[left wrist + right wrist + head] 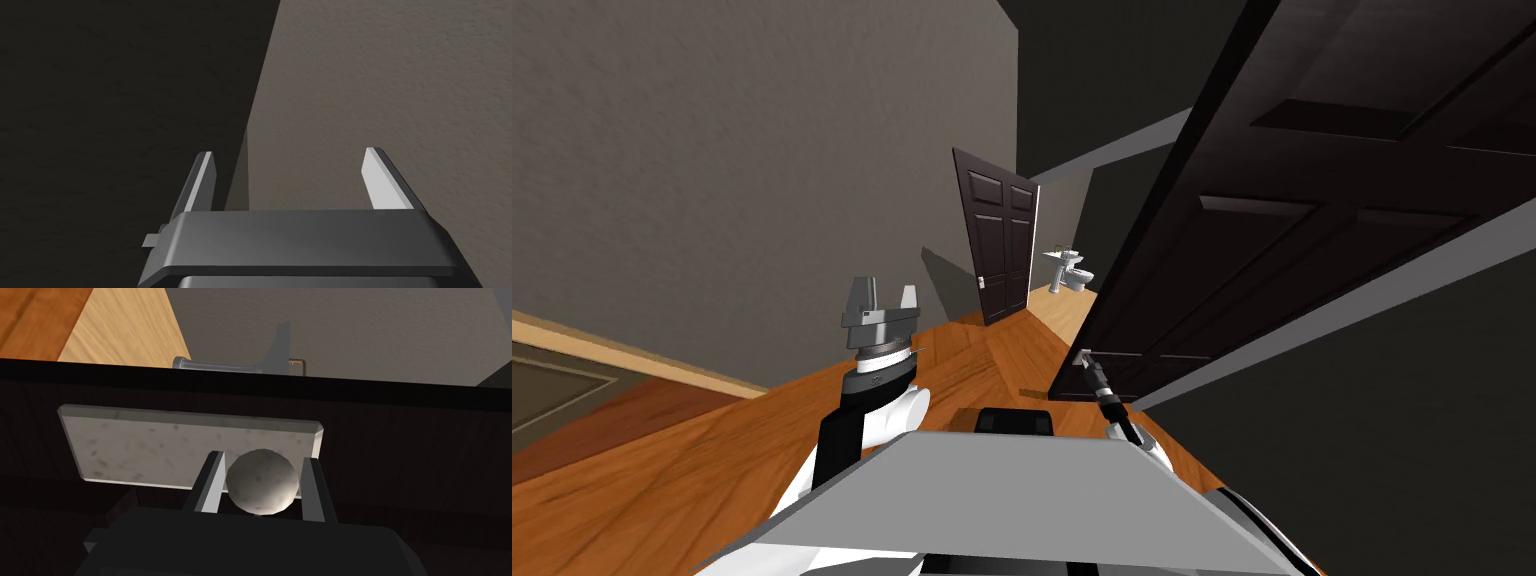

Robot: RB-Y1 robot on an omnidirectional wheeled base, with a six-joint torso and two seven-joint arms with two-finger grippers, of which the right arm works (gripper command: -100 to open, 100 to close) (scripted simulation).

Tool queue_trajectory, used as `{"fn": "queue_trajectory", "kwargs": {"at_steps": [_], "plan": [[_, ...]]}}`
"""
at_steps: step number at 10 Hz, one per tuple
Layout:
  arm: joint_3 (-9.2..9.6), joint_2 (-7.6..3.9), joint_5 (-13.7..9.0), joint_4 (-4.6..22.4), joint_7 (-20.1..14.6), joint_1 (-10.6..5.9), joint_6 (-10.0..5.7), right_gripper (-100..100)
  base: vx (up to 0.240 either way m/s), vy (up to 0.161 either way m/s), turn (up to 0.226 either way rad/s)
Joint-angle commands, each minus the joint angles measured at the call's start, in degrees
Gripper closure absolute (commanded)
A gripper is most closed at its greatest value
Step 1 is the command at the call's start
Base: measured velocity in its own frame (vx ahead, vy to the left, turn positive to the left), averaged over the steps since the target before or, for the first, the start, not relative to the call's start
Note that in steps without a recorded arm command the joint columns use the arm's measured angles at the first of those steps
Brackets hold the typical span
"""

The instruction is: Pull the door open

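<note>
While the right gripper (262,457) clamps the door knob (262,480), its two fingers press against opposite sides of the rounded, speckled grey knob, with the jaws narrowed to the knob's width. The knob projects from a rectangular grey backplate (165,448) mounted on the dark panelled door (400,438). In the head view, the door (1312,200) occupies the robot's right side as a tall dark slab, and the right gripper (1086,358) meets it low on the leaf, close to its free edge. Past that edge, the right wrist view shows light wooden floor and a grey wall. The left gripper (882,297) is raised on the robot's left, well apart from the door, and touches nothing. In the left wrist view, the left gripper (290,152) has its fingers spread wide, with only a wall behind them. An orange-brown wooden floor (712,450) runs forward to a second dark door (1004,240), which stands open farther along. A white toilet (1079,275) is visible just beside that second door.
</note>
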Motion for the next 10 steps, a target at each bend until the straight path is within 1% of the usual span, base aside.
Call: {"fn": "queue_trajectory", "kwargs": {"at_steps": [1, 5, 6, 7, 8, 10], "plan": [[-0.09, 0.32, -0.82, -0.01, 0.77, -0.75, 1.4, 100, -0.223, -0.092, 0.2], [-0.13, 1.36, -2.36, 0.56, 2.25, -2.89, 3.62, 100, -0.2, -0.07, 0.142], [-0.06, 1.27, -2.09, 1.03, 1.96, -2.79, 3.03, 100, -0.073, -0.026, 0.035], [1.15, 0.33, -1.69, 0.87, 0.91, -1.91, 1.8, 100, -0.135, -0.041, 0.095], [1.48, 0.02, -1.57, 0.8, 0.58, -1.65, 1.37, 100, -0.197, -0.085, 0.089], [2.96, -1.37, -1.06, 0.49, -0.91, -0.47, -0.55, 100, -0.18, -0.057, 0.072]]}}
